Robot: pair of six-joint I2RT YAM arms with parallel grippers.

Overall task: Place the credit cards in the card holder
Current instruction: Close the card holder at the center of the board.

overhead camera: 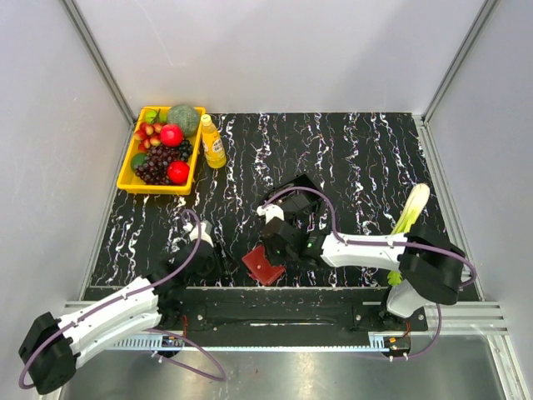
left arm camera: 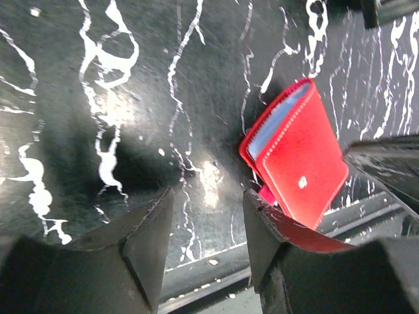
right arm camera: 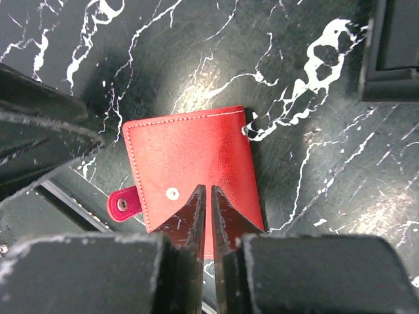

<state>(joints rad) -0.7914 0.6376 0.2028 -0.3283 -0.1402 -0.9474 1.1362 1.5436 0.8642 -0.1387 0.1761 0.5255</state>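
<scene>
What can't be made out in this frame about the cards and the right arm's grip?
1. The credit cards: left wrist view shows only pale edges inside the folded card holder; its cover hides their number.
2. The right fingers: right wrist view, tips nearly together over the card holder's middle; they hide any contact.
3. The black box: cut off by the right wrist view's corner; contents unseen.

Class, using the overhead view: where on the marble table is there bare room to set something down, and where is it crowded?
Bare: the back stretch right of the bottle, behind the black box and leek. Crowded: front centre, where left gripper and right gripper sit at the card holder; back-left corner holds the fruit tray.
</scene>
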